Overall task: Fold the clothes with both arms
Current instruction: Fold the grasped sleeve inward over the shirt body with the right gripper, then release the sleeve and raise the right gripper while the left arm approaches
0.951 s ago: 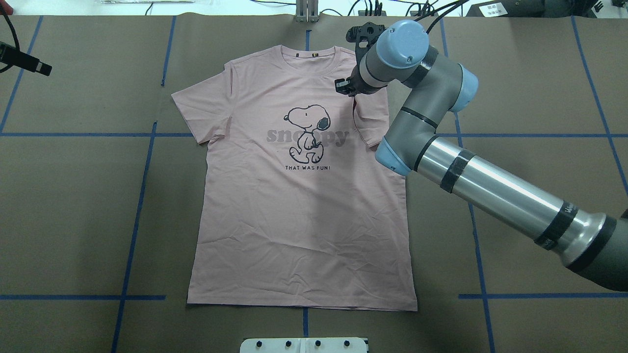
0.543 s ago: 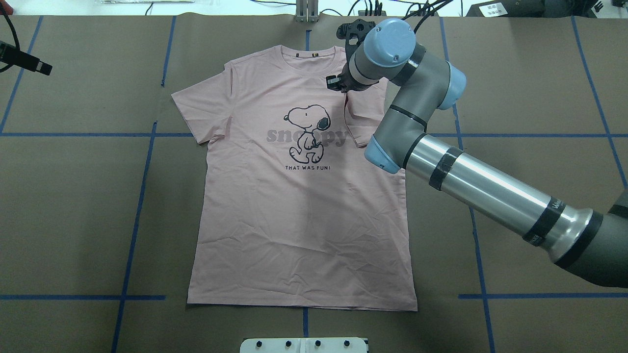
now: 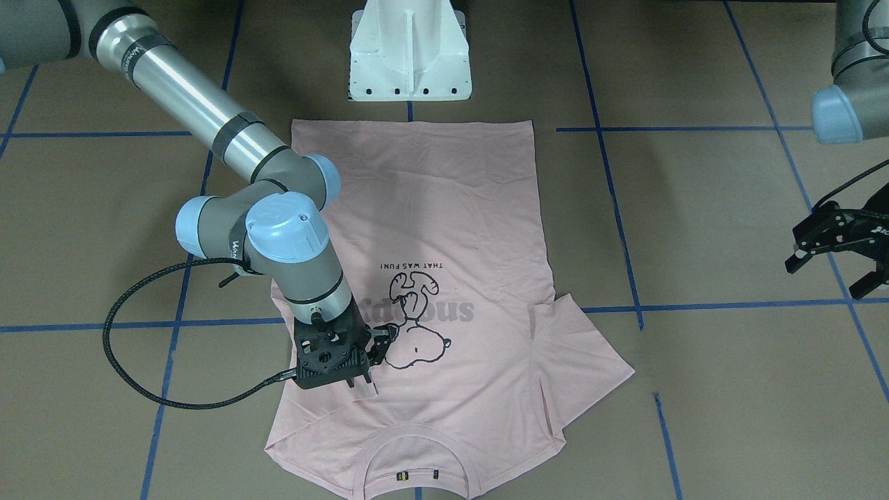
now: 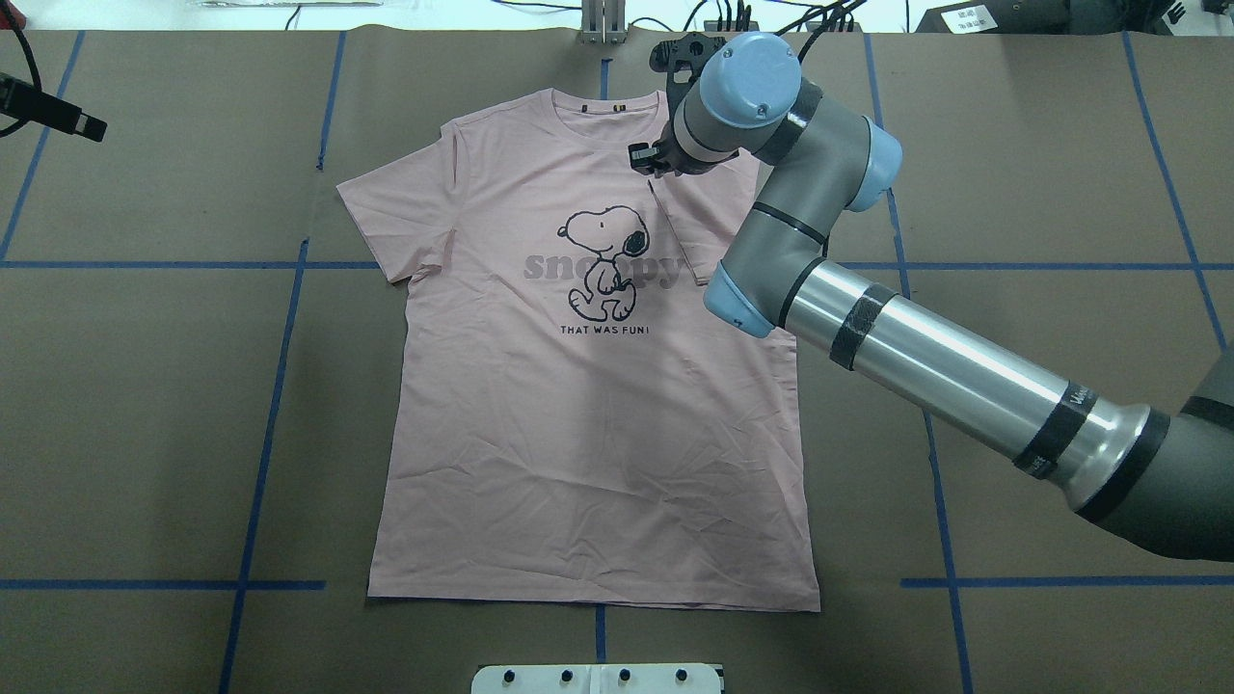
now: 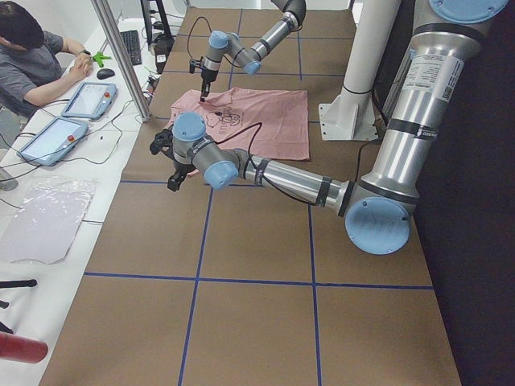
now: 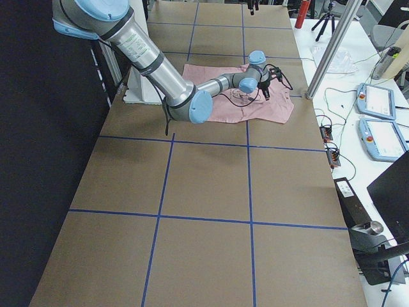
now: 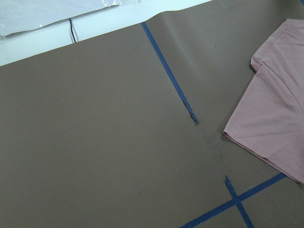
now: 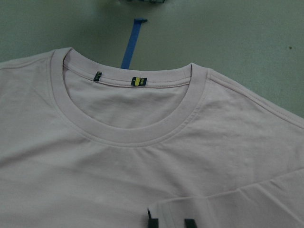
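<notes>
Right gripper (image 4: pixel 640 158) is starting to open, letting go of the sleeve (image 4: pixel 711 210) of the shirt (image 4: pixel 578 414) over the chest just beside the collar (image 8: pixel 128 137) so that side folds inward. Left gripper (image 3: pixel 837 246) hangs spread and empty, well away from the collar, likely waiting its turn; the shirt lies flat, print up.

T-shirt (image 4: pixel 578 434) flat on worktop (image 4: pixel 145 434), centred between arms. Hem nearest pedestal (image 3: pixel 410 55); collar (image 4: pixel 604 101) at far side, away from robot. On robot's left, left sleeve (image 4: pixel 386 217) spread outward on worktop. On robot's right, right sleeve (image 4: pixel 689 222) doubled inward, lying on chest beside print (image 4: pixel 603 260). From robot's right, right arm (image 4: pixel 916 357) crosses shirt edge. Right jaws at sleeve tip, just right of collar. Left jaws well left of shirt, above worktop.
</notes>
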Controlling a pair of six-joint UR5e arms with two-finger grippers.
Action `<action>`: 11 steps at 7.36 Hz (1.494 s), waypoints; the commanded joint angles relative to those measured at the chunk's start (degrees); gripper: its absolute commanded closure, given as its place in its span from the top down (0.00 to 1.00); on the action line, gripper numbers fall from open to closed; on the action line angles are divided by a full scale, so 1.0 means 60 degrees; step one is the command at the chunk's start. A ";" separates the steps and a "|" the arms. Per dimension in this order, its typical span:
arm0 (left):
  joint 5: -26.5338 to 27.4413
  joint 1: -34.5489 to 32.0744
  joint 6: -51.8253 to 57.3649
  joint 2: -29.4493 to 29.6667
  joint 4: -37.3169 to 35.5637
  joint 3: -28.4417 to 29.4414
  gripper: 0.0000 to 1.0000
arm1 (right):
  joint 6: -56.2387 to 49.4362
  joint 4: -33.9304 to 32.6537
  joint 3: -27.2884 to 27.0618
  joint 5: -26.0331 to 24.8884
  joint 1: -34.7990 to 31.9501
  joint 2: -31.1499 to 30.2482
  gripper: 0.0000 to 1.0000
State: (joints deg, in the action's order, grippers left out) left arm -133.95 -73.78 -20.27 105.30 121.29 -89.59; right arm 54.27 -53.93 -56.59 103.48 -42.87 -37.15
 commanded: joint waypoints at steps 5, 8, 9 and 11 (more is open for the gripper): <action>0.2993 0.2432 -0.4892 0.1769 0.0202 0.0471 0.99 | 0.1046 -0.4865 -0.4064 0.2074 -0.0559 -0.1258 1.00; 0.5528 0.3838 -0.6275 0.2632 0.1902 0.2796 0.98 | 0.1165 -0.4899 -0.5230 0.2612 -0.1230 -0.2421 1.00; 0.5856 0.3960 -0.6276 0.2781 0.2223 0.3339 0.97 | 0.1020 -0.4884 -0.5768 0.3138 -0.1538 -0.3060 1.00; 0.5874 0.4093 -0.6261 0.3118 0.3101 0.4541 0.91 | 0.1003 -0.4884 -0.6256 0.3216 -0.1673 -0.3374 1.00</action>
State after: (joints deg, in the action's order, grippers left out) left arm -99.30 -49.94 -57.80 122.89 136.90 -66.59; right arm 60.43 -83.23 -92.28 122.12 -52.21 -56.13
